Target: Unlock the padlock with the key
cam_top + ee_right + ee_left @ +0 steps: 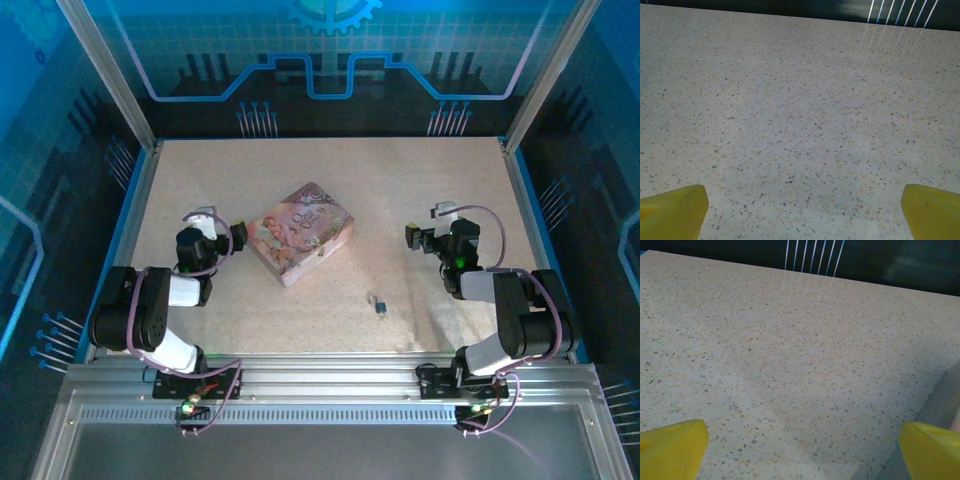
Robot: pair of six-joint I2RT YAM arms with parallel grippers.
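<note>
The tiny blue padlock (382, 307) lies on the speckled table, right of centre towards the front. A small dark grey sliver, the key (371, 297), lies just up-left of it, too small to make out in detail. My left gripper (220, 221) hovers at the left, beside the pink tin, far from both. My right gripper (428, 223) is at the right, well behind the padlock. Both stand open with nothing between the fingers. In the wrist views, the yellow tips of the left gripper (802, 452) and the right gripper (802, 212) frame bare table.
A pink illustrated tin (300, 233) lies in the middle of the table (400, 170), turned at an angle; its grey side (942, 402) shows at the right of the left wrist view. Blue-lit walls and metal posts ring the table. A metal rail runs along the front.
</note>
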